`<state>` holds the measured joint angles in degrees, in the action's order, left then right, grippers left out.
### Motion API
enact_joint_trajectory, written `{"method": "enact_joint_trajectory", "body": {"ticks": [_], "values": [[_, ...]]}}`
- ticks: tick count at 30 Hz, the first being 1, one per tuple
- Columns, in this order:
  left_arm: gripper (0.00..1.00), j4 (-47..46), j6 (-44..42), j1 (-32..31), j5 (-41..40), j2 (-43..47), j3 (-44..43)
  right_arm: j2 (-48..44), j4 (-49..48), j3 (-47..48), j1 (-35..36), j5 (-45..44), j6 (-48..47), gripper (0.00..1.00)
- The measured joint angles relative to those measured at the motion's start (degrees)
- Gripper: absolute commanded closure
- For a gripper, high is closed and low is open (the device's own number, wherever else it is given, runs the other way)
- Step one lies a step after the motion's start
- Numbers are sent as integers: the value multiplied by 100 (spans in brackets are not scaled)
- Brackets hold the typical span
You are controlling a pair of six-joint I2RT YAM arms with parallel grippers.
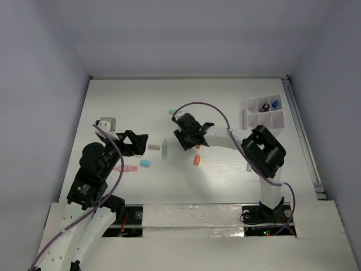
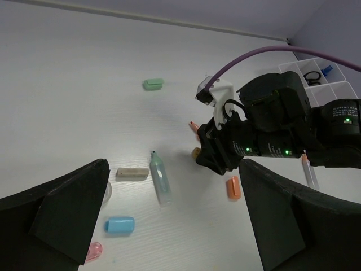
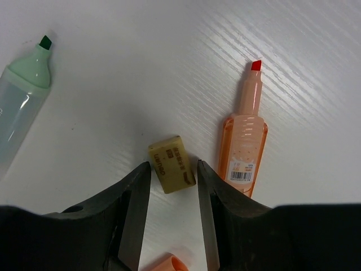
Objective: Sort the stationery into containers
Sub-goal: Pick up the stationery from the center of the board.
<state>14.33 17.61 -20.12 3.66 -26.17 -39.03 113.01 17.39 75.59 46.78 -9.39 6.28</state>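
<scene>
Left gripper [image 1: 140,143] hung wide open and empty on the near left. Mid-table, right gripper [image 3: 172,169] sat low, jaws part open astride the tan eraser [image 3: 172,162], which lay flat on the table, orange highlighter [image 3: 246,144] just beside. Step judged: grasping the eraser. Next calls for closing squarely, lifting, then carrying to the white tray [image 1: 247,113] at far right
</scene>
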Motion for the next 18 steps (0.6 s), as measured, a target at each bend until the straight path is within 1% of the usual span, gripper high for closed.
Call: {"method": "enact_joint_trajectory", "body": {"ticks": [1, 2, 3, 5, 6, 10, 15, 18], "values": [[1, 0, 0, 0, 2, 0, 0, 7, -9, 9, -9, 26, -4, 56], [1, 0, 0, 0, 7, 0, 0, 7, -9, 11, -22, 39, -7, 59], [1, 0, 0, 0, 9, 2, 0, 7, -4, 11, -26, 59, -7, 70], [1, 0, -2, 0, 17, 4, 0, 7, -7, 11, -26, 81, -11, 78], [1, 0, -2, 0, 20, 4, 0, 4, -20, 11, -28, 81, 2, 84], [1, -2, -2, 0, 39, 11, 0, -168, -216, -160, -59, 26, 72, 85], [1, -2, -2, 0, 79, 83, 0, -925, -409, -350, -323, -173, 225, 86], [1, -26, -2, 0, 83, 175, 0, -1480, -688, -466, -1058, -428, 417, 86]]}}
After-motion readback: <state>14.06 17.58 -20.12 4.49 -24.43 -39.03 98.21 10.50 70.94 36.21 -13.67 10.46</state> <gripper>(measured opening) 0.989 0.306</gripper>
